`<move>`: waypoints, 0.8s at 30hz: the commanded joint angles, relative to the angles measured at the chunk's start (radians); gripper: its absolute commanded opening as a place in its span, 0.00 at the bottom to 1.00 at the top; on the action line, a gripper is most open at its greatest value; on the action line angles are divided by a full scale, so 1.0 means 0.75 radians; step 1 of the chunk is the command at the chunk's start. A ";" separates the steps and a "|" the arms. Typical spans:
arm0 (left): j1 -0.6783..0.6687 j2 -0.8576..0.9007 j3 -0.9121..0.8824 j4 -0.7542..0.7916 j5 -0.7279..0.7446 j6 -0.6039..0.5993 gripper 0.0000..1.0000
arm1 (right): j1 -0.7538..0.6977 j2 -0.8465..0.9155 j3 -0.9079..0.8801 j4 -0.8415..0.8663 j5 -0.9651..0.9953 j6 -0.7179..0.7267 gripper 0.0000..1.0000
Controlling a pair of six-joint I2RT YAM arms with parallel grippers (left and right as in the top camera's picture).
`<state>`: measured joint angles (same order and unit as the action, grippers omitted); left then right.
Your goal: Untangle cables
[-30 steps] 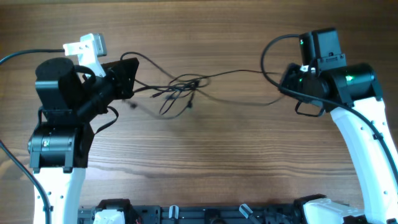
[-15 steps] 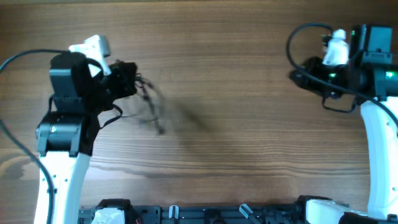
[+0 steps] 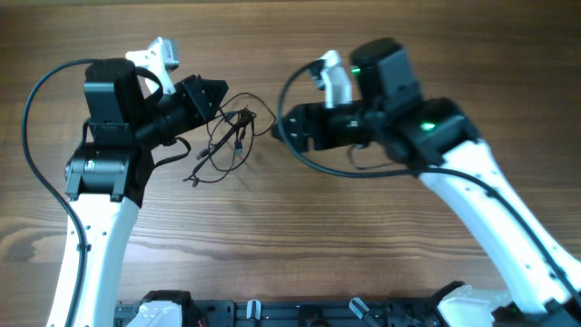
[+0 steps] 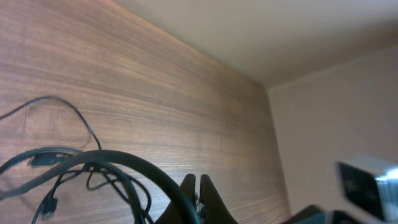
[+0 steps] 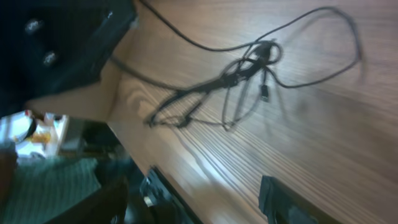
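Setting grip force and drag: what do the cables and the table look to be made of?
The cables: thin flexible black wire, probably a matte plastic jacket; they lie in loose loops. The table: wood or wood-look laminate, smooth with a slight sheen; brown grain lines run along it.

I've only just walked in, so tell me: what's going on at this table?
Two robot arms are working on a tangle of thin black cables on a wooden table. The left gripper looks shut on the bunch. The right gripper is open close beside it, holding nothing. The cables are not yet separated.
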<state>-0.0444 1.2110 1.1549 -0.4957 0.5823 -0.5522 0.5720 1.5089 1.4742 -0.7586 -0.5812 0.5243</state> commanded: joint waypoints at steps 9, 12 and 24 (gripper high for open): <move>-0.005 -0.001 0.023 0.008 -0.375 -0.402 0.04 | 0.212 0.261 -0.004 0.348 0.217 0.597 0.64; -0.006 -0.001 0.023 0.008 -0.374 -0.402 0.04 | 0.244 0.370 -0.004 0.486 0.200 0.603 0.54; 0.217 -0.023 0.023 -0.118 -0.395 -0.065 0.04 | -0.052 0.205 -0.004 0.052 0.502 0.306 0.04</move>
<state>0.0093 1.2118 1.1549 -0.5617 0.3038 -0.7322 0.6537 1.8050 1.4738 -0.6407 -0.3187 0.8822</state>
